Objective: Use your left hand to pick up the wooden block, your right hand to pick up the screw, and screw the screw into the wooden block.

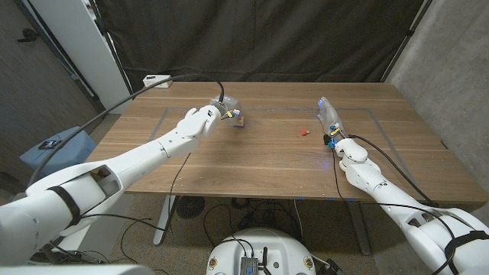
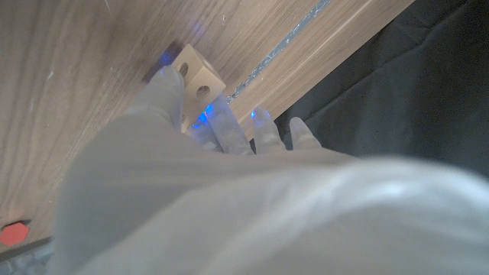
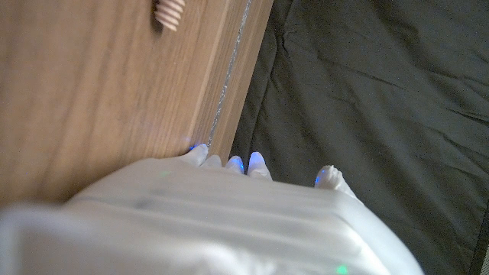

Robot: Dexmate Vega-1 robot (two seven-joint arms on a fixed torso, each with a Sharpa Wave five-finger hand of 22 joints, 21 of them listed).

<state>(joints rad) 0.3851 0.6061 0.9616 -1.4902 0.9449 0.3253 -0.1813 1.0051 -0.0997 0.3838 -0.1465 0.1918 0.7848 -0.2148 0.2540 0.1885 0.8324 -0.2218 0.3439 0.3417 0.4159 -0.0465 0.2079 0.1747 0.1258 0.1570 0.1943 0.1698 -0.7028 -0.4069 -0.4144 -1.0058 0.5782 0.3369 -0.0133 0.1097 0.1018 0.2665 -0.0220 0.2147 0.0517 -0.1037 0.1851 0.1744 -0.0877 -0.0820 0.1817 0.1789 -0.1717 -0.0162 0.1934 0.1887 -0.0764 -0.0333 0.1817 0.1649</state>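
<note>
One wooden block touches the left hand, grip unclear; one screw lies near the empty, spread right hand.

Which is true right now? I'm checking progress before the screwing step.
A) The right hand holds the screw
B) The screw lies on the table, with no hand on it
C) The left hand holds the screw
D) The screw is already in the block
B: in the head view the red-headed screw lies on the bare table, apart from the right hand and from the wooden block at the left hand.
</note>
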